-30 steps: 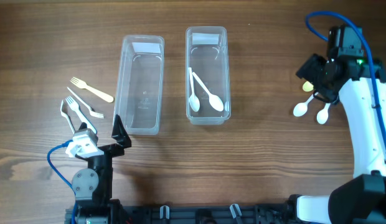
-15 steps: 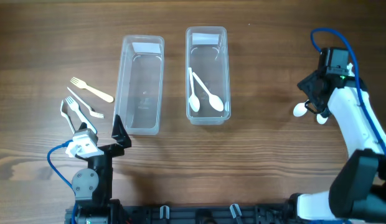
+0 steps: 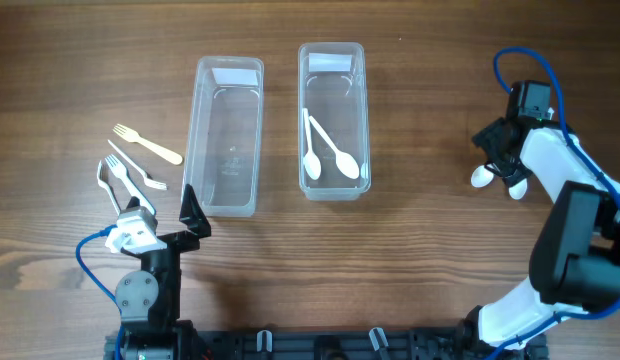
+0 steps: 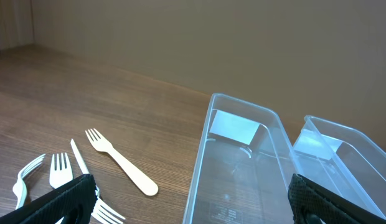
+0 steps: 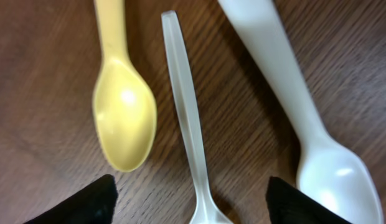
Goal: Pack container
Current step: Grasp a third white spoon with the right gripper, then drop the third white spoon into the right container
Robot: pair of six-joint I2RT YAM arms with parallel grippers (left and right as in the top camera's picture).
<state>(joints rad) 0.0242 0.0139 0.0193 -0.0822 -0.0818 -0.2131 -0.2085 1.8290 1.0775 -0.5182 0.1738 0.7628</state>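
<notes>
Right gripper lower, astride spoons.

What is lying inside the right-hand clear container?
Two white spoons lie on the bottom of the container, bowls toward the robot. It is clear and lidless, so nothing inside appears covered.

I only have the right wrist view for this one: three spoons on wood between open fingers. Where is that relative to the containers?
Observer: The right gripper is near the table's right side, well clear of the right container.
Operator: Anything packed already?
Observer: Two white spoons lie in that right container.
Operator: And the other one?
Observer: The left container is empty.
</notes>
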